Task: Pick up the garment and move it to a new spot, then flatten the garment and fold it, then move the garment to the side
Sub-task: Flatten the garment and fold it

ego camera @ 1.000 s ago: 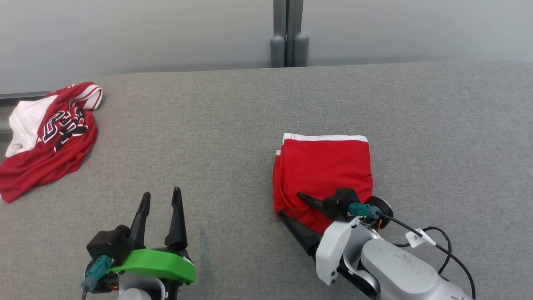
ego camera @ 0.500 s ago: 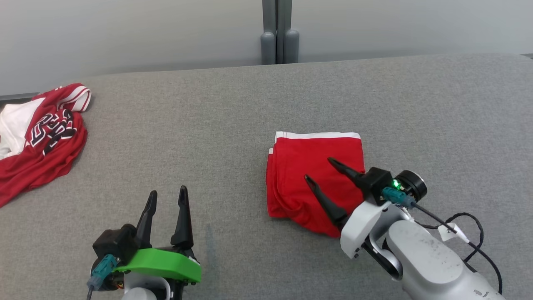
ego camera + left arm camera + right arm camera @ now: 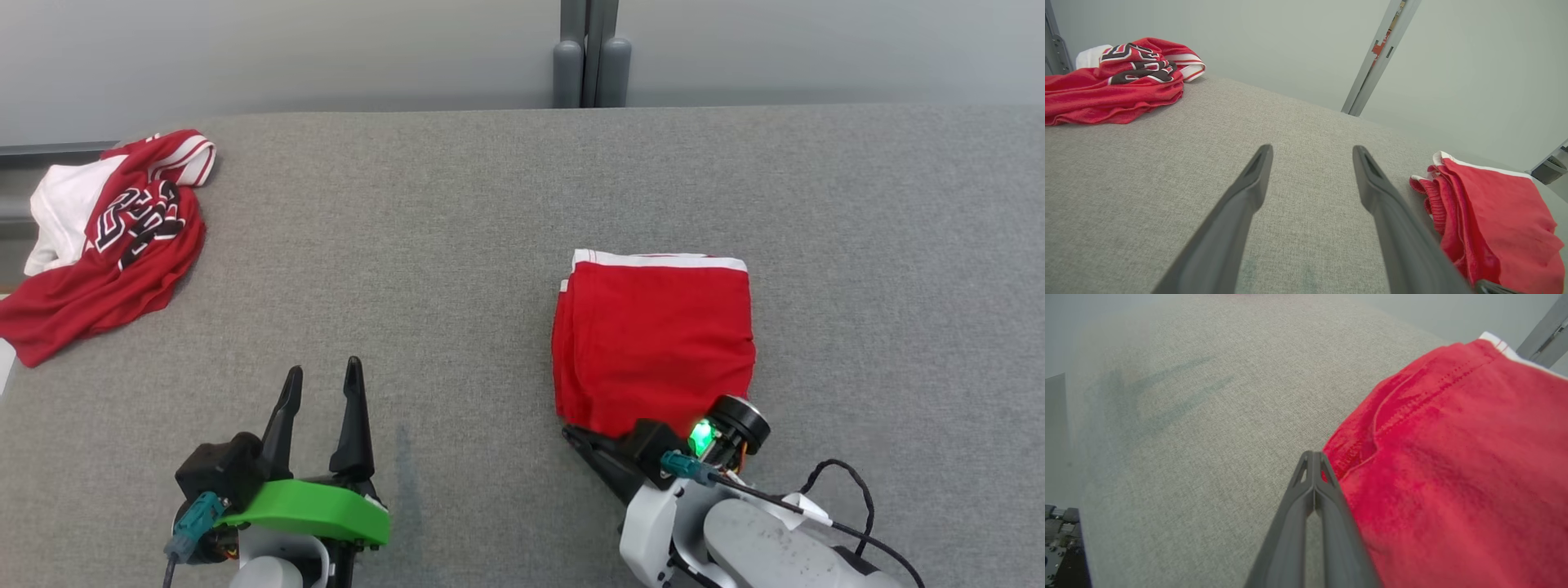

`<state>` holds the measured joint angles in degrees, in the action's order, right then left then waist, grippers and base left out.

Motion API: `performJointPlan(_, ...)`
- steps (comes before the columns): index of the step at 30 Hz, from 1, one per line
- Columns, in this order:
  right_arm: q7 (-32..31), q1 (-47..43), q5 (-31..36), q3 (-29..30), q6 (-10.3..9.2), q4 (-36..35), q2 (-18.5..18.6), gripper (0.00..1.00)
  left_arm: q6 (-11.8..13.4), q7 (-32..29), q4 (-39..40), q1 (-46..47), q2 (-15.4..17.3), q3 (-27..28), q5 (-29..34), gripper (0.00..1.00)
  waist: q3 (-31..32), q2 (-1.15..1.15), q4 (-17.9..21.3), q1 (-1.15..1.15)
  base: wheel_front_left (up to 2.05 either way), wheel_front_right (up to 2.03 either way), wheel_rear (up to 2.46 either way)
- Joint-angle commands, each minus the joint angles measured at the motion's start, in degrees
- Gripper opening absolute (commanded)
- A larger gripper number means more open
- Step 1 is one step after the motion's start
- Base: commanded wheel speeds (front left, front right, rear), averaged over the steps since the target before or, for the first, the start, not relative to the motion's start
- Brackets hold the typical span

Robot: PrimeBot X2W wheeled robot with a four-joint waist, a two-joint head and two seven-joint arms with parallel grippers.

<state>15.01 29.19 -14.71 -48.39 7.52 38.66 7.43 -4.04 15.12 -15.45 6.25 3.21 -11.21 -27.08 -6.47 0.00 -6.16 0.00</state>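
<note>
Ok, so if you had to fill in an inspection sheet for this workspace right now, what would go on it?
Surface: grey fabric-covered table, with a faint dark smudge near the front.
Job's things: folded red garment with a white band along its far edge, lying flat right of centre.
Clutter: crumpled red and white jersey at the far left.
Grippers: left gripper open and empty, apart from both garments. Right gripper shut, tips at the folded garment's near left corner; whether cloth is pinched cannot be told.
Cables: black cable with a white tag at the right wrist.
Surroundings: pale wall and a grey metal post behind the table.
</note>
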Motion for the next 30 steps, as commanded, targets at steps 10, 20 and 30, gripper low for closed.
performJointPlan(10, 0.17, 3.77, -5.25, -6.45, -0.07, 4.09, -1.62, 0.00, -0.40, 0.03, 0.04, 1.09, -0.14, 1.07, 0.79, 1.00, -0.73, 0.00, 0.24, 0.00, 0.00, 0.00, 0.00)
performJointPlan(20, 0.18, 3.66, -6.45, -7.80, -0.07, -3.69, -1.82, 0.00, -0.26, 0.03, 0.54, 1.09, 0.08, 3.39, 1.76, 1.00, 0.56, 0.00, 1.53, 0.00, 0.00, 0.00, 0.00)
performJointPlan(30, 0.17, -4.04, -0.51, 12.03, -0.07, -11.08, -2.52, 1.00, -0.31, 0.03, 0.49, -0.14, 0.42, 2.33, 6.12, 1.00, 3.49, 0.00, 3.25, 0.00, 0.00, 0.00, 0.00)
